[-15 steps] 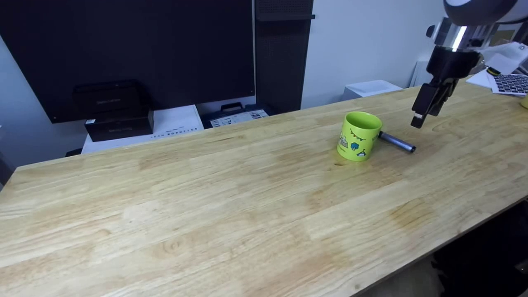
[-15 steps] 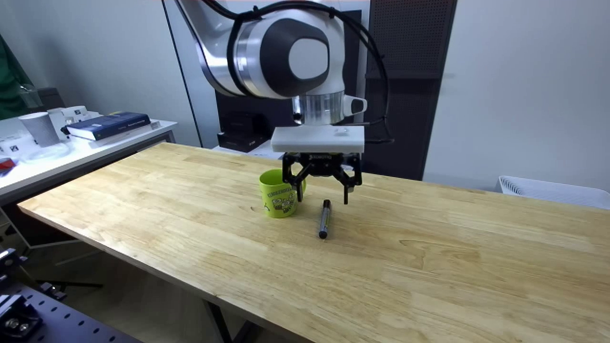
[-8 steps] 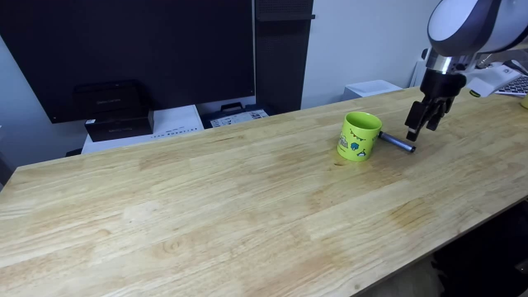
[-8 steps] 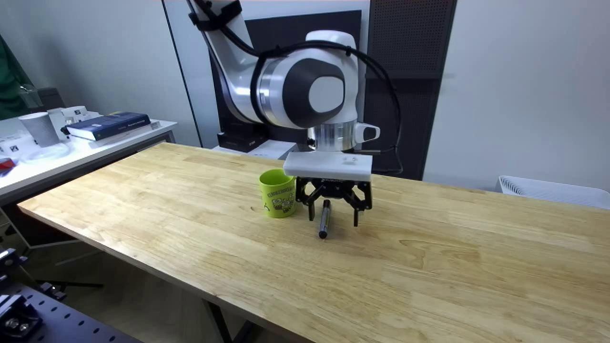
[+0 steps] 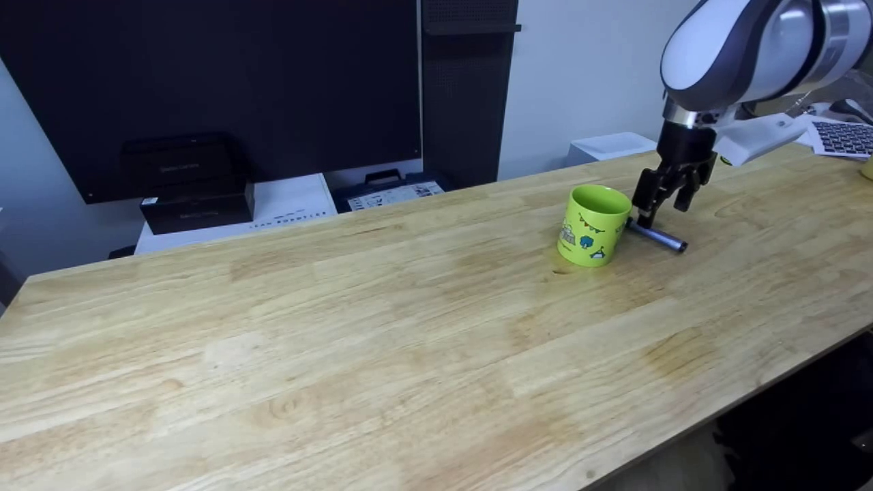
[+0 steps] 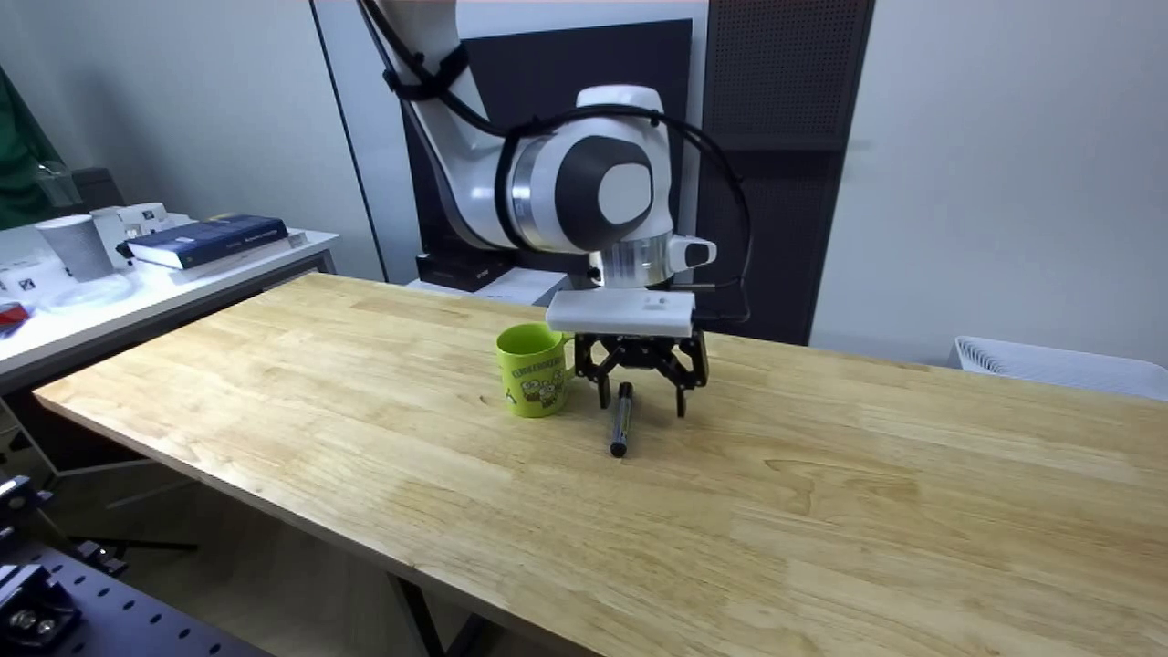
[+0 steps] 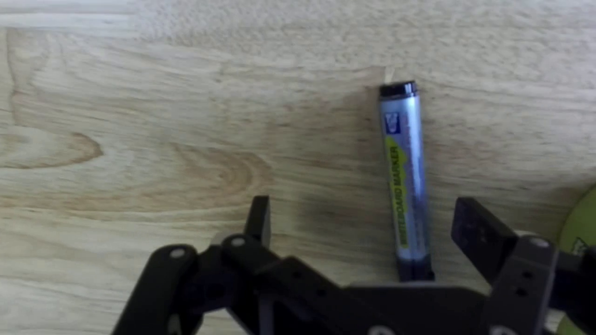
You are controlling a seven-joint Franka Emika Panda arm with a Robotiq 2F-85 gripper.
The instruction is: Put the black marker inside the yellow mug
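The black marker, with a grey printed body and dark ends, lies flat on the table in both exterior views [image 5: 659, 236] [image 6: 622, 425] and the wrist view [image 7: 404, 181]. The yellow-green mug stands upright beside it in both exterior views [image 5: 592, 233] [image 6: 535, 379]; its edge shows at the right of the wrist view [image 7: 582, 223]. My gripper is open and empty, low over the marker's mug-side end, in both exterior views [image 5: 663, 214] [image 6: 642, 406] and the wrist view [image 7: 363, 201]. The marker lies between the fingers, nearer the mug-side finger. The marker's mug-side tip is hidden behind the gripper body in the wrist view.
The mug stands close beside one finger. The wooden table [image 6: 383, 438] ends at a front edge. A side table with a blue book [image 6: 208, 242] and a grey cup [image 6: 76, 248] stands beyond it. A keyboard [image 5: 844, 138] lies at the far right.
My gripper has come down toward the table, then shifted along the marker toward its mug-side end. The fingers have stayed open. The marker and the mug have not moved.
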